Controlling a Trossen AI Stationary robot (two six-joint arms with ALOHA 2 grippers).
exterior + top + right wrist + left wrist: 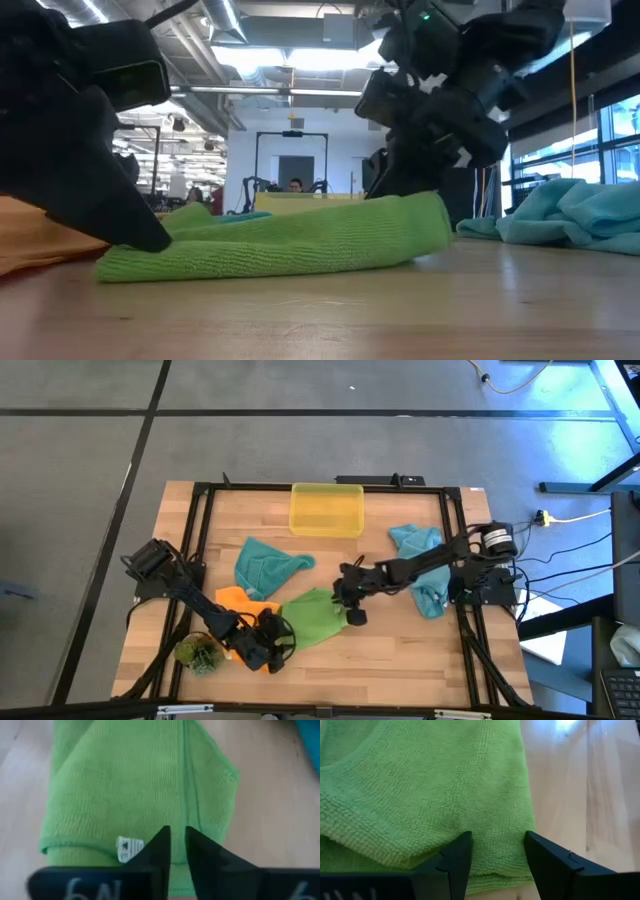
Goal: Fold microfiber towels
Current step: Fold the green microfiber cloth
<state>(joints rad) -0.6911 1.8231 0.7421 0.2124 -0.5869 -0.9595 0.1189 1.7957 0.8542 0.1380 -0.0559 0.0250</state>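
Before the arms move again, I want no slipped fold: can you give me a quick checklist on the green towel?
1. Green towel folded over on itself: ok.
2. Left gripper fingers open astride its edge: ok.
3. Right gripper fingers nearly together at the towel's edge; cloth pinched: cannot tell.
4. Orange towel clear of green one: not ok, they meet.
5. Two teal towels aside: ok.

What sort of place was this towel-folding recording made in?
Probably a robotics lab or workshop in an open industrial-style hall. The wooden table sits in a black frame on grey floor, exposed ceiling ducts run overhead, and another black rig frame stands behind, near a seated person.
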